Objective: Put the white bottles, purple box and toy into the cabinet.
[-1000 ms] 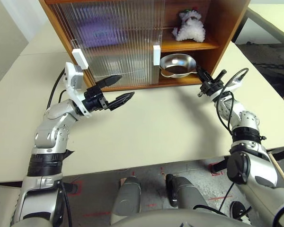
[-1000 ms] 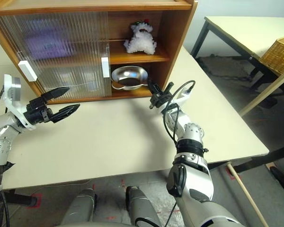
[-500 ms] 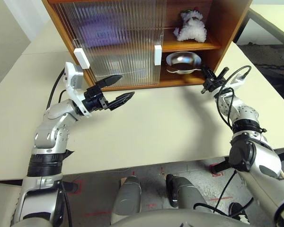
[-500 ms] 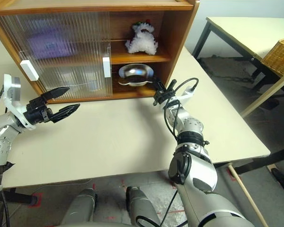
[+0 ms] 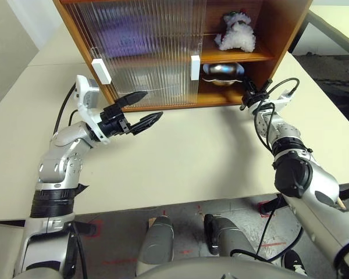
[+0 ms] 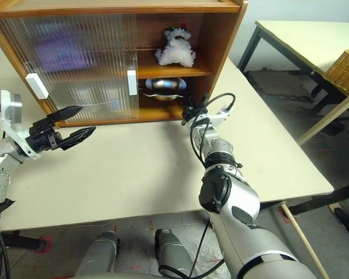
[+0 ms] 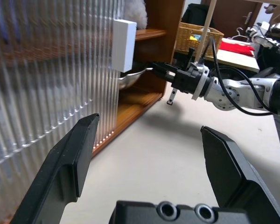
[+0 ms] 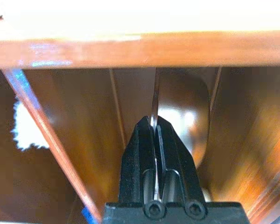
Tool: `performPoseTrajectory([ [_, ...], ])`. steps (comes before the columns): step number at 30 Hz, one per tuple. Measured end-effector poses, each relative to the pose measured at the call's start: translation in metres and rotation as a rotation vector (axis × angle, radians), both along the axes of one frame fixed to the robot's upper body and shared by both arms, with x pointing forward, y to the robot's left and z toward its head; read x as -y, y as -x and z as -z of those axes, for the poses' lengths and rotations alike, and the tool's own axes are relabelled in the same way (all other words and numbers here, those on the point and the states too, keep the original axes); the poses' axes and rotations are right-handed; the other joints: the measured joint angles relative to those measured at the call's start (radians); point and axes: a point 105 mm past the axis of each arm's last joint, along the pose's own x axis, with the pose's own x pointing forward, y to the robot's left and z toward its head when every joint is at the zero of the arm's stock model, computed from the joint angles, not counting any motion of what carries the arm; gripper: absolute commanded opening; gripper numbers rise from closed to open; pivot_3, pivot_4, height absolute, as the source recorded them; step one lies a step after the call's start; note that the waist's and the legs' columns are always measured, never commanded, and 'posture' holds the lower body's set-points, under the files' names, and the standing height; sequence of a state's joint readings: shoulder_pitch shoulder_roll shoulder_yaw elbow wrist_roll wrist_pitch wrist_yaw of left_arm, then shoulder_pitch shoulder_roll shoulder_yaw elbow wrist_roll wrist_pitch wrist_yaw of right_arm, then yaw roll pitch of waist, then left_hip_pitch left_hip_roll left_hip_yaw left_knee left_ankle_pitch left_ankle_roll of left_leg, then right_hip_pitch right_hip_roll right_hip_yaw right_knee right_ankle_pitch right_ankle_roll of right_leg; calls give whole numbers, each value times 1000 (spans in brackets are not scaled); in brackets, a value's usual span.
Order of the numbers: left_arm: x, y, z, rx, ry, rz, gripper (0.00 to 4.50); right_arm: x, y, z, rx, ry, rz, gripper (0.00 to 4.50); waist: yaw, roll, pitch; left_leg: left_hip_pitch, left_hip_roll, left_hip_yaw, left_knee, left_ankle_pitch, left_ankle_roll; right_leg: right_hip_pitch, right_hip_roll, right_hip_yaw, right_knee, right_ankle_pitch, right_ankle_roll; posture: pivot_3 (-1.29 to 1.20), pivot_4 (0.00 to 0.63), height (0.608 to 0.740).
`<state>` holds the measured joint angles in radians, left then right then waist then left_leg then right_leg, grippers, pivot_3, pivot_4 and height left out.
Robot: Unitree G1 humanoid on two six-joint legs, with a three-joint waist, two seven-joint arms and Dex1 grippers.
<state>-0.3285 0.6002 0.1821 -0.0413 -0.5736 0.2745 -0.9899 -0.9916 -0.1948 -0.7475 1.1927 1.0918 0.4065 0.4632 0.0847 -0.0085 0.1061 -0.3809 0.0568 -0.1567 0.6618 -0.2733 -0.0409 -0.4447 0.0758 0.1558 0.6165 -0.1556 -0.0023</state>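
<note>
- My right gripper (image 6: 190,110) pinches the steel bowl (image 6: 165,87) by its thin rim: stiff, light, likely slippery.
- My left gripper (image 5: 141,110) hangs spread, empty.
- The toy (image 6: 175,47) sits soft on the cabinet (image 6: 221,40) shelf.

Silver-grey arms with black joint bands, black cables looped along them, white wrist blocks, black two-finger grippers, two screws at base.

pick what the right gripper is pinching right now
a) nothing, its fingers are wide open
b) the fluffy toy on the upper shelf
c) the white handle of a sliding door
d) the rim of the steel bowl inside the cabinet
d: in the right wrist view the right gripper is shut on the thin rim of the steel bowl, which sits in the cabinet under the shelf bearing the toy.
</note>
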Motion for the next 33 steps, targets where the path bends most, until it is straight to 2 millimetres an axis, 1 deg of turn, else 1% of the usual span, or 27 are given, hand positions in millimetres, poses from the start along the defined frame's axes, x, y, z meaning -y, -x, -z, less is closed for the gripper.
performPoseTrajectory([
  [11,-4,1,-2,0,-4,-14,4500,-12,-1,13,-54,30,-5,44,20,0,0,0,1,-1,-1,0,0,-1,0,2,1,0,-2,225,136,740],
  [17,-7,1,-3,3,-8,-23,4500,-13,-1,16,-65,43,0,44,30,0,0,0,1,-1,-2,0,0,-2,0,2,1,-1,-3,232,136,740],
  [23,-8,2,0,-7,-12,-24,4500,-11,-2,15,-64,57,15,44,35,0,0,0,1,-1,-2,0,0,-2,0,2,1,-1,-4,230,131,740],
  [26,-9,3,0,-7,-15,-20,4500,-11,-3,15,-62,88,17,721,36,0,0,0,1,-1,-2,0,0,-2,0,2,2,-1,-4,227,127,740],
  [33,-8,3,-1,-3,-15,-18,4500,-11,-3,17,-65,138,24,3292,37,0,0,0,1,-1,-2,0,0,-2,0,2,2,-1,-4,208,121,740],
])
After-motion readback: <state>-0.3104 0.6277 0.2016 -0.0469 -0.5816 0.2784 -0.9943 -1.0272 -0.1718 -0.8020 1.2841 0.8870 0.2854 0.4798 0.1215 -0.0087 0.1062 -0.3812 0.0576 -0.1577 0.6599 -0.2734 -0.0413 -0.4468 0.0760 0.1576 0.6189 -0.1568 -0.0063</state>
